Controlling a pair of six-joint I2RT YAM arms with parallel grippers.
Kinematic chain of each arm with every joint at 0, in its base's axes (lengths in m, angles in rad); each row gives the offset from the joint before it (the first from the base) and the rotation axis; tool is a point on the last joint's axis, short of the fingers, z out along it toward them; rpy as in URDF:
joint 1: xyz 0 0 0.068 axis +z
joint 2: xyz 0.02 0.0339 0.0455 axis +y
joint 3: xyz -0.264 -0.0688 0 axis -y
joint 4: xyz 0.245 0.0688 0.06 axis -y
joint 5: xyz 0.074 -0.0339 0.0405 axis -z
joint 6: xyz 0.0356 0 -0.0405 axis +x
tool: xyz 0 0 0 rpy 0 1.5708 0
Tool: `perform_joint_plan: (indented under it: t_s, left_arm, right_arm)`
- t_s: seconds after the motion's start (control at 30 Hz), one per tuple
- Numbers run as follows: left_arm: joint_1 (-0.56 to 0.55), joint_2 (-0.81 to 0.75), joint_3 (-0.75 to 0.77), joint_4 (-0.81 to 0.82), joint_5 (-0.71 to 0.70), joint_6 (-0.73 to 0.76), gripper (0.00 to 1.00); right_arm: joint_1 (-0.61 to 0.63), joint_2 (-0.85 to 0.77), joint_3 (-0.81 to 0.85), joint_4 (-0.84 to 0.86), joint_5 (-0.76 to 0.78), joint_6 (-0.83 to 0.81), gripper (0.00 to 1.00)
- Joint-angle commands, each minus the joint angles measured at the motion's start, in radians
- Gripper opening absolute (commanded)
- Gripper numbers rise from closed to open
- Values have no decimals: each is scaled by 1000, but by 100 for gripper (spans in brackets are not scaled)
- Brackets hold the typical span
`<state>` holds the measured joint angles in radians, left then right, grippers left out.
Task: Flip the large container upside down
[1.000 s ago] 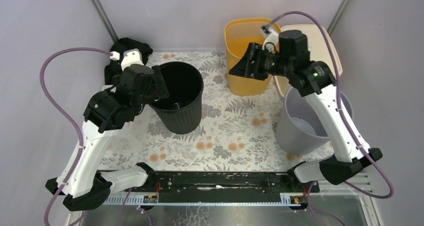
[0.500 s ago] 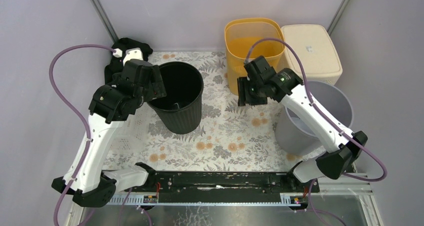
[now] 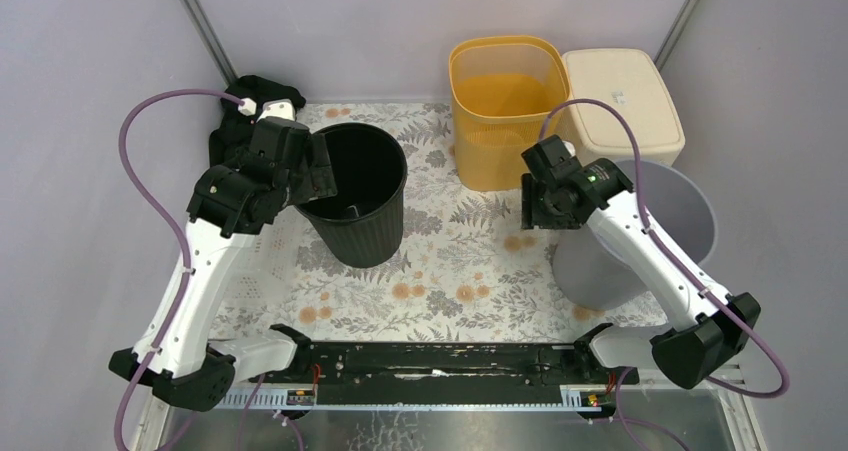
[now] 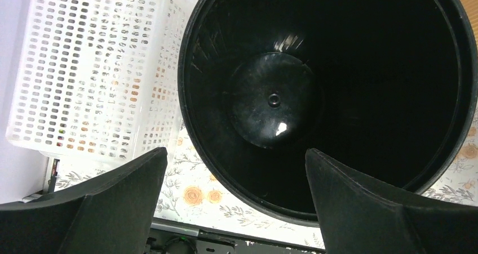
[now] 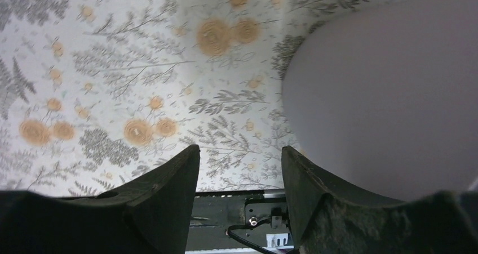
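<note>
bins 3 | cream box 1 | white basket 1

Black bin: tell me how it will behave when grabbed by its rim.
The black bin looks empty and plastic, so probably light. Its base is narrower than its mouth, so a push at the rim may tip it. The glossy wall could slip between the open jaws of the left gripper.

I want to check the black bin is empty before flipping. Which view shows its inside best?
Left wrist view: it looks straight into the black bin, showing its empty bottom. The top view shows most of the bin, but its inside is dark. The right wrist view misses it.
</note>
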<state>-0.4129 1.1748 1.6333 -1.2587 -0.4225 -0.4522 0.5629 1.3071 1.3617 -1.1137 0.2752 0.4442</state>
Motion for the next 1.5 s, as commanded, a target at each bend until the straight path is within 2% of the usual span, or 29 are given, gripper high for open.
perform_joint_plan:
  t_s: [0.0, 0.13, 0.43, 0.7, 0.8, 1.03, 1.33, 1.47]
  left_arm:
    - [20, 5, -25, 67, 34, 27, 100]
    - [39, 7, -46, 80, 33, 27, 100]
    - [84, 21, -147, 132, 5, 21, 100]
    - [96, 41, -203, 175, 51, 18, 99]
    - [95, 36, -207, 184, 104, 19, 91]
    - [95, 34, -221, 192, 224, 24, 61]
    - [91, 39, -218, 184, 333, 27, 44]
    - [65, 36, -216, 172, 363, 22, 33]
  right_arm:
    - [-66, -54, -15, -8, 69, -33, 62]
    - [-76, -62, -14, 0, 53, -44, 62]
    - [-75, -95, 46, 83, -99, -62, 60]
    - [-76, -92, 124, 98, -164, -71, 58]
    - [-76, -92, 137, 103, -176, -68, 57]
    - [-76, -84, 139, 123, -210, -47, 56]
    - [-76, -59, 158, 129, -221, -54, 55]
    - [-75, -55, 163, 133, -230, -55, 55]
